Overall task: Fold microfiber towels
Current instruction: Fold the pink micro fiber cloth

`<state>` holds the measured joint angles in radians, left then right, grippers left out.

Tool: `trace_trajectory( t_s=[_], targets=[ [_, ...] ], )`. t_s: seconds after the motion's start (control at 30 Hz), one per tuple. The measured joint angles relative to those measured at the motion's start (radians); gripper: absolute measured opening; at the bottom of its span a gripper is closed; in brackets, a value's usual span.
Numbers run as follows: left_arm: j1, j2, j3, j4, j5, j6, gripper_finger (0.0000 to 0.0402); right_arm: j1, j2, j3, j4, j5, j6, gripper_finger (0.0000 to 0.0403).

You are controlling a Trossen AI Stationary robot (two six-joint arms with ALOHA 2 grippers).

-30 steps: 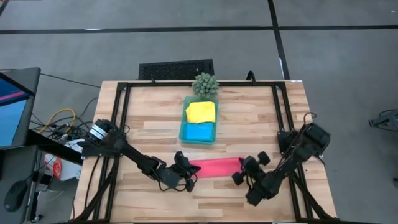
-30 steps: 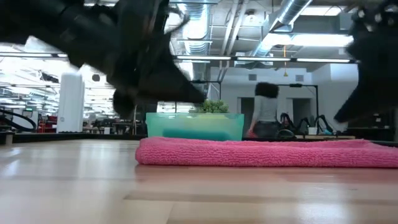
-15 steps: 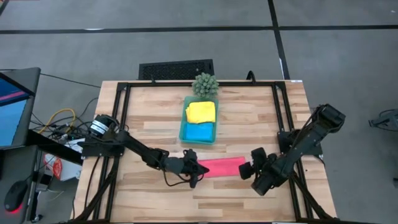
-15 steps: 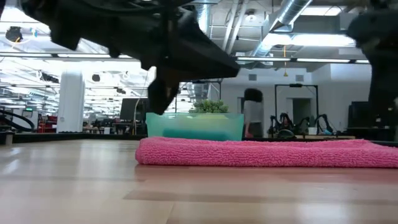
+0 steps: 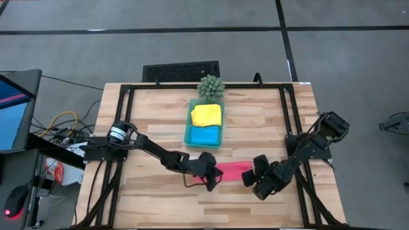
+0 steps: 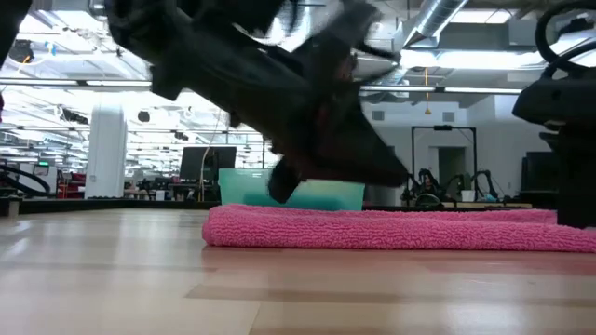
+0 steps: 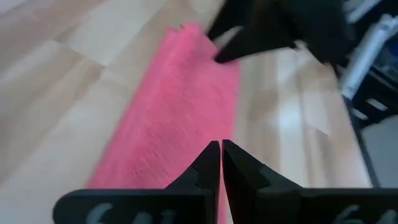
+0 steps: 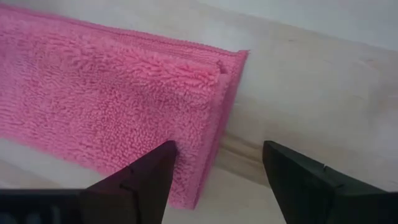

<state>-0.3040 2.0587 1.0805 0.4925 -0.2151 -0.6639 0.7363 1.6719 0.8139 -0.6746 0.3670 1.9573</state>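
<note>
A folded towel (image 5: 231, 170) lies at the table's (image 5: 153, 134) six o'clock; a tray (image 5: 188, 137) holding two towels (image 5: 206, 125) sits centre, a plant (image 5: 211, 86) at twelve.

Both arms low over the table's near half, grippers facing each other.

Left arm reaches from nine o'clock in toward the middle, and its left gripper (image 5: 209, 179) hangs just below centre, at about six o'clock, fingers (image 7: 211, 163) pressed together with barely a slit between them. Right arm folds in from three o'clock, elbow out at the edge, and its right gripper (image 5: 250, 179) sits at roughly five o'clock, fingers (image 8: 146, 171) spread wide apart, the towel's right end between them, not yet gripped.
</note>
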Motion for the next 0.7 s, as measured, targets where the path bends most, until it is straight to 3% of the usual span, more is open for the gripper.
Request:
trace_trajectory(
  t_s=[0.17, 0.57, 0.7],
  targets=[
    [0.043, 0.021, 0.045, -0.123, -0.003, 0.014, 0.0009, -0.006, 0.012, 0.005, 0.006, -0.014, -0.021, 0.0269],
    [0.069, 0.022, 0.049, -0.211, 0.074, 0.106, 0.0009, -0.024, -0.005, 0.003, 0.023, -0.030, -0.047, 0.0253],
    [0.068, 0.022, 0.049, -0.261, 0.031, 0.103, 0.0009, -0.038, -0.005, 0.003, 0.037, -0.039, -0.073, 0.0244]
  ],
)
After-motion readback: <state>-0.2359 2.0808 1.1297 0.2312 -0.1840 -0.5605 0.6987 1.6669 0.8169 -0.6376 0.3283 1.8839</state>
